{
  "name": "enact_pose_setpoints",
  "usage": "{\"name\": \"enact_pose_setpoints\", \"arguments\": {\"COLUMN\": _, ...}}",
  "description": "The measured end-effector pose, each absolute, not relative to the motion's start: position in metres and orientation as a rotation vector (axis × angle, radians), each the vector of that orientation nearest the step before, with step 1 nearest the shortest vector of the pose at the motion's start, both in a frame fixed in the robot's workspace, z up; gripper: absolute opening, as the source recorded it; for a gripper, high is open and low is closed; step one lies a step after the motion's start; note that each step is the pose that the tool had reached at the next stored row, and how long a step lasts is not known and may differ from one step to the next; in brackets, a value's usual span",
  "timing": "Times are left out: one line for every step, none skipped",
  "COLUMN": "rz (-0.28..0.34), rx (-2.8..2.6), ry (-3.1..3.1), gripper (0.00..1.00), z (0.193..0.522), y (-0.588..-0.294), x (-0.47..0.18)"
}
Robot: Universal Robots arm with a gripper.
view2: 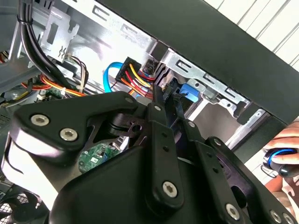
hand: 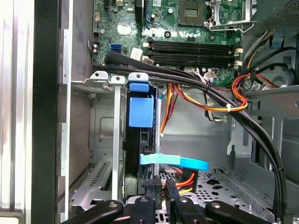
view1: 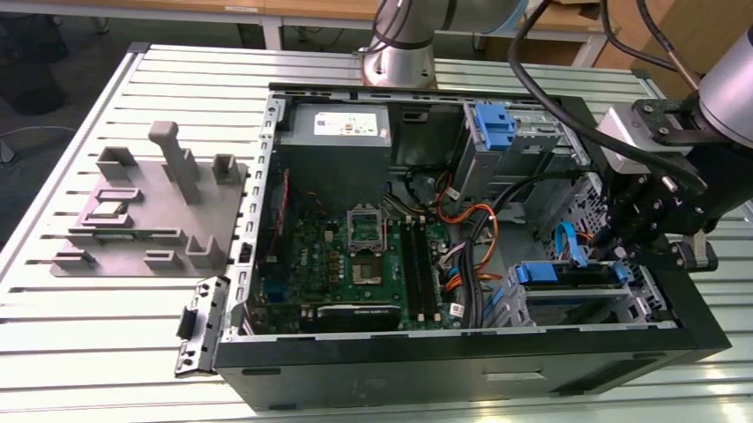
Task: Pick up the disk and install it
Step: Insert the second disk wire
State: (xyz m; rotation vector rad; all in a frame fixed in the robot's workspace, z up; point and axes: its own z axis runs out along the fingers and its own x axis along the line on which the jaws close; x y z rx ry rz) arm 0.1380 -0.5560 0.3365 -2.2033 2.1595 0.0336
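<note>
The disk (view1: 570,275), in its blue carrier, sits in the drive cage at the lower corner of the open computer case (view1: 471,361), on the exterior view's right. In the first wrist view the disk (hand: 140,112) stands edge-on in a cage slot, blue tab towards the motherboard. My gripper (view1: 608,251) hangs just above the cage beside the disk. In both wrist views its fingertips (hand: 160,190) (view2: 166,95) stand close together with nothing visible between them, at the disk's cable end.
A flat blue cable (hand: 175,162) and orange-yellow power wires (hand: 219,108) cross the cage near the fingers. A second blue carrier (view1: 496,123) sits in the upper bay. A grey power supply (view1: 339,128), the motherboard (view1: 353,256), a grey fixture plate (view1: 153,211) and a hand (view2: 282,158) also show.
</note>
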Motion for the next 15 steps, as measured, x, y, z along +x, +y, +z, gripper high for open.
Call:
{"name": "enact_pose_setpoints", "arguments": {"rz": 0.034, "rx": -2.203, "ry": 2.159, "gripper": 0.24, "z": 0.336, "y": -0.557, "x": 0.138}}
{"name": "enact_pose_setpoints", "arguments": {"rz": 0.034, "rx": -2.203, "ry": 2.160, "gripper": 0.24, "z": 0.336, "y": -0.558, "x": 0.138}}
{"name": "enact_pose_setpoints", "arguments": {"rz": 0.034, "rx": -2.203, "ry": 2.159, "gripper": 0.24, "z": 0.337, "y": -0.559, "x": 0.138}}
{"name": "enact_pose_setpoints", "arguments": {"rz": 0.035, "rx": -2.203, "ry": 2.159, "gripper": 0.24, "z": 0.336, "y": -0.560, "x": 0.138}}
{"name": "enact_pose_setpoints", "arguments": {"rz": 0.036, "rx": -2.202, "ry": 2.158, "gripper": 0.24, "z": 0.336, "y": -0.560, "x": 0.138}}
{"name": "enact_pose_setpoints", "arguments": {"rz": 0.036, "rx": -2.202, "ry": 2.158, "gripper": 0.24, "z": 0.336, "y": -0.561, "x": 0.137}}
{"name": "enact_pose_setpoints", "arguments": {"rz": 0.037, "rx": -2.201, "ry": 2.158, "gripper": 0.24, "z": 0.336, "y": -0.561, "x": 0.137}}
{"name": "enact_pose_setpoints", "arguments": {"rz": 0.038, "rx": -2.201, "ry": 2.157, "gripper": 0.24, "z": 0.336, "y": -0.561, "x": 0.136}}
{"name": "enact_pose_setpoints", "arguments": {"rz": 0.039, "rx": -2.201, "ry": 2.157, "gripper": 0.24, "z": 0.336, "y": -0.561, "x": 0.136}}
{"name": "enact_pose_setpoints", "arguments": {"rz": 0.039, "rx": -2.201, "ry": 2.157, "gripper": 0.24, "z": 0.336, "y": -0.562, "x": 0.136}}
{"name": "enact_pose_setpoints", "arguments": {"rz": 0.039, "rx": -2.201, "ry": 2.157, "gripper": 0.24, "z": 0.336, "y": -0.563, "x": 0.136}}
{"name": "enact_pose_setpoints", "arguments": {"rz": 0.039, "rx": -2.201, "ry": 2.157, "gripper": 0.24, "z": 0.336, "y": -0.563, "x": 0.136}}
{"name": "enact_pose_setpoints", "arguments": {"rz": 0.039, "rx": -2.201, "ry": 2.157, "gripper": 0.24, "z": 0.336, "y": -0.565, "x": 0.136}}
{"name": "enact_pose_setpoints", "arguments": {"rz": 0.039, "rx": -2.201, "ry": 2.157, "gripper": 0.24, "z": 0.336, "y": -0.567, "x": 0.136}}
{"name": "enact_pose_setpoints", "arguments": {"rz": 0.039, "rx": -2.201, "ry": 2.157, "gripper": 0.24, "z": 0.336, "y": -0.568, "x": 0.136}}
